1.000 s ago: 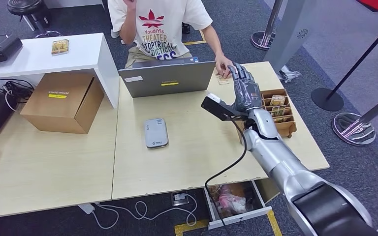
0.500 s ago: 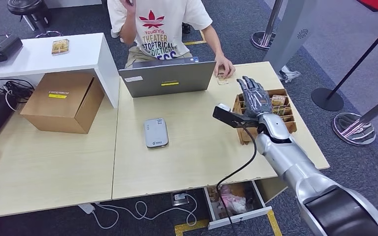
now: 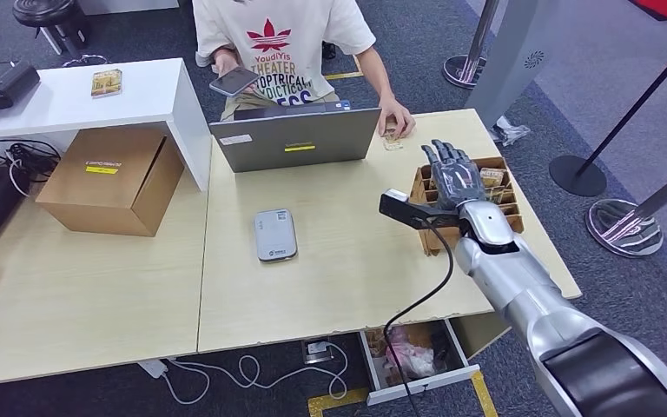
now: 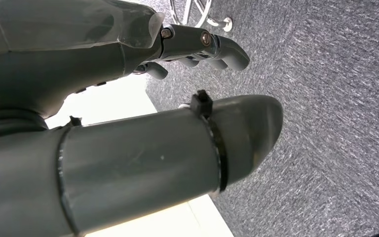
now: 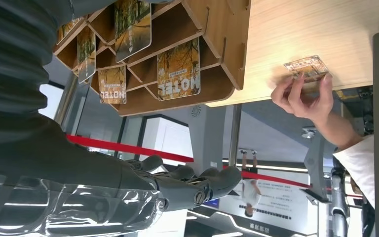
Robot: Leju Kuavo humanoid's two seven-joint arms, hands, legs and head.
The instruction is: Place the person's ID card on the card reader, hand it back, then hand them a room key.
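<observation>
My right hand (image 3: 454, 178) hovers open, fingers stretched out, over the far left part of a wooden rack (image 3: 505, 228) holding hotel key cards (image 3: 491, 177). It holds nothing. In the right wrist view the key cards (image 5: 178, 69) stand in the rack's slots (image 5: 227, 49) beyond my fingers (image 5: 197, 183). The person's hand (image 3: 397, 120) pinches the ID card (image 3: 391, 139) against the table's far edge; the ID card (image 5: 307, 70) is flat on the wood. The grey card reader (image 3: 275, 234) lies mid-table with nothing on it. My left hand (image 4: 128, 113) hangs over the carpet, holding nothing.
A grey laptop (image 3: 295, 137) stands between the person and the reader. The person's other hand holds a phone (image 3: 233, 81). A cardboard box (image 3: 108, 178) sits at the left, an open drawer (image 3: 417, 356) under the table's front edge, stanchion bases (image 3: 621, 228) at the right.
My right hand has drawn back from the person's hand and now hangs over the key rack. The person has lowered the phone from their head to their chest.
</observation>
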